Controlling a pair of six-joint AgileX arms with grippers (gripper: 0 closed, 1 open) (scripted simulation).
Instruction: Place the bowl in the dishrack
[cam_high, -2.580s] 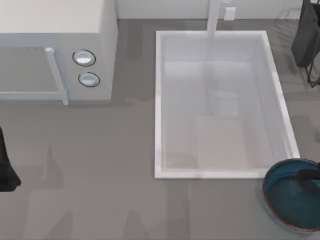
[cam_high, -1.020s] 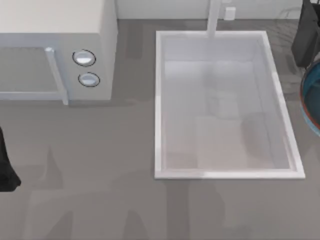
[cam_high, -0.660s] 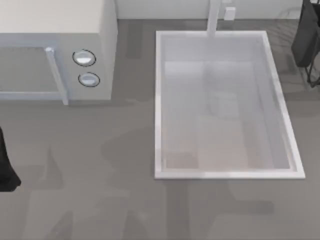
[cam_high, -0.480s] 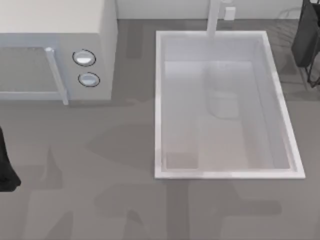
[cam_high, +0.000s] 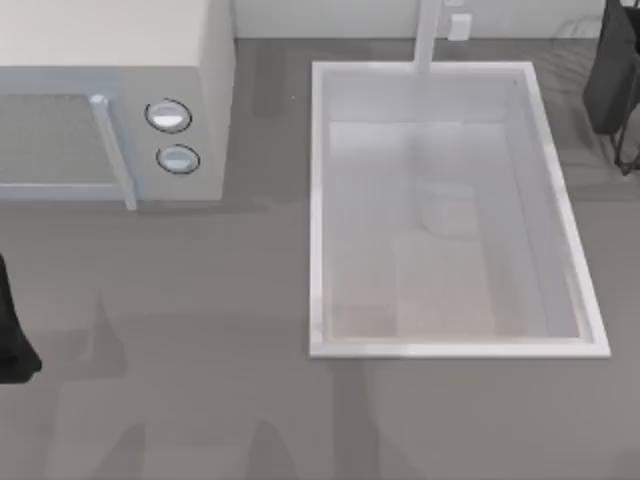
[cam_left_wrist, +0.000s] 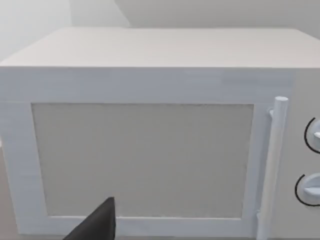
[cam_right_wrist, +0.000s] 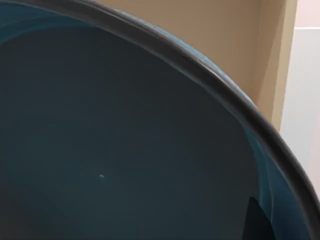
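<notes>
The bowl is pressed close to the right wrist view, its glossy blue-teal inside under a dark curved rim. My right gripper is shut on the bowl, with one dark fingertip lying against the inside near the rim. In the top view, thin dark wires of the dishrack show at the far right edge, beside a dark slab. My left arm is parked at the left edge of the table. A dark part of the left gripper sits low in front of the microwave.
A white microwave with two round knobs stands at the back left. The large white sink basin takes up the middle right, with a faucet at its back rim. Grey countertop spreads in front of both.
The bowl sat at the table's front right, then showed lifted at the right edge of the top view, and has since gone out past that edge. The left arm has not moved.
</notes>
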